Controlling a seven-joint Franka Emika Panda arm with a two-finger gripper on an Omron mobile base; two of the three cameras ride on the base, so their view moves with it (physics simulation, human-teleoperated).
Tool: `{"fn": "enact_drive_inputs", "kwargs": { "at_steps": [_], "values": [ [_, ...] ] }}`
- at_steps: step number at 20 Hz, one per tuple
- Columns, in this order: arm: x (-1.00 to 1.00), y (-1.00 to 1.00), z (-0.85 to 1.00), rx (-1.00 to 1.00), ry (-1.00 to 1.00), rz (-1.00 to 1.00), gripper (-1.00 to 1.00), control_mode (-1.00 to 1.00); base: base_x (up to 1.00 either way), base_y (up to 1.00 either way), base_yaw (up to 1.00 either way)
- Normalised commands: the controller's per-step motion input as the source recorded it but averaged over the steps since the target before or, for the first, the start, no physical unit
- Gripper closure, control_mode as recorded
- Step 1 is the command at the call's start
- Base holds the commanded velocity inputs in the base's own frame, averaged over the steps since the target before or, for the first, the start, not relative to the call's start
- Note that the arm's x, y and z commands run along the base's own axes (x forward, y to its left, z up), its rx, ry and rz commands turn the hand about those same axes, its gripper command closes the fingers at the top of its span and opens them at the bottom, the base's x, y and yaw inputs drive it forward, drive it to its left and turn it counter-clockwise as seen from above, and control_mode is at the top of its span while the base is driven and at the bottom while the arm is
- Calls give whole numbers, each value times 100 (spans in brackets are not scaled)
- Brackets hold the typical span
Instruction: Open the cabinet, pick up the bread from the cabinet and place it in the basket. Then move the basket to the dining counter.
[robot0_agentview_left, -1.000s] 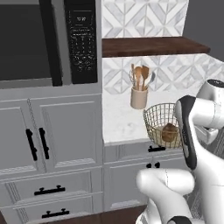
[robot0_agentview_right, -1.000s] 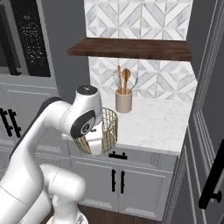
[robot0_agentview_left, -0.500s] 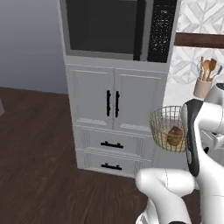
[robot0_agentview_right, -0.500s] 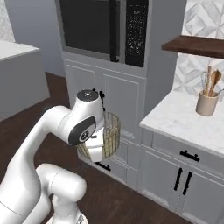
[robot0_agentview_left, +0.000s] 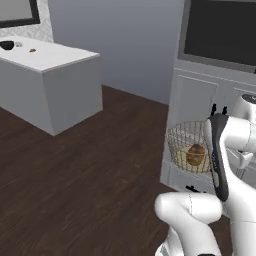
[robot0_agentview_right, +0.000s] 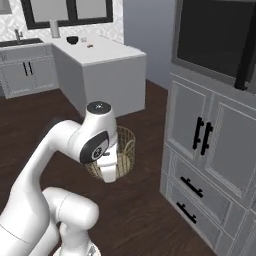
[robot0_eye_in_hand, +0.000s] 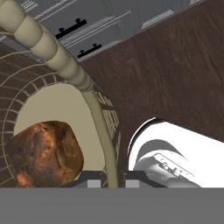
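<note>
Landmark is the dining counter (robot0_agentview_right: 112, 60), long block, white marble top, plain flat grey sides, standing on dark wood floor (robot0_agentview_left: 75, 185).

Tall grey cabinet stack (robot0_agentview_right: 210, 140) with black handles and a dark oven above sits well apart from the counter, across open floor. The white robot arm is between them, closer to the cabinet side.

The basket (robot0_agentview_right: 125, 155), round bowl of thin golden-tan wire mesh with a tan base, hangs in the air off the arm, clear of the floor and not yet at the counter. Upright or near it, hard to tell the exact tilt.

The gripper (robot0_eye_in_hand: 107, 181) is pinched closed on the basket's thick beige rim (robot0_eye_in_hand: 48, 41); in the hand view the rim runs right between the two finger tips.

The bread (robot0_agentview_left: 196, 155), small rounded brown loaf, lies inside the basket on its base; also in hand view (robot0_eye_in_hand: 43, 153).

Key relation: the counter lies well away from the gripper, to the left and further back in the left base view, near corner facing the robot. Basket is round, no long axis to line up.

Room: floor between is bare and wide. Counter top holds a small dark bowl (robot0_agentview_left: 7, 45) and tiny bits at the far end; near end looks free. Watch the counter edge when setting down, I'd guess.
</note>
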Motion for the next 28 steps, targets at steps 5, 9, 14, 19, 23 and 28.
{"fn": "enact_drive_inputs", "kwargs": {
  "at_steps": [5, 9, 14, 19, 23, 28],
  "values": [
    [0, 0, 0, 0, 0, 0, 100, 100, 77, 100, -17],
    [0, 0, 0, 0, 0, 0, 100, 100, 74, 100, -19],
    [0, 0, 0, 0, 0, 0, 100, 100, 44, 100, -16],
    [0, 0, 0, 0, 0, 0, 100, 100, 57, 100, -21],
    [0, 0, 0, 0, 0, 0, 100, 100, 60, 100, -21],
    [0, 0, 0, 0, 0, 0, 100, 100, 71, 100, -19]
  ]
}}
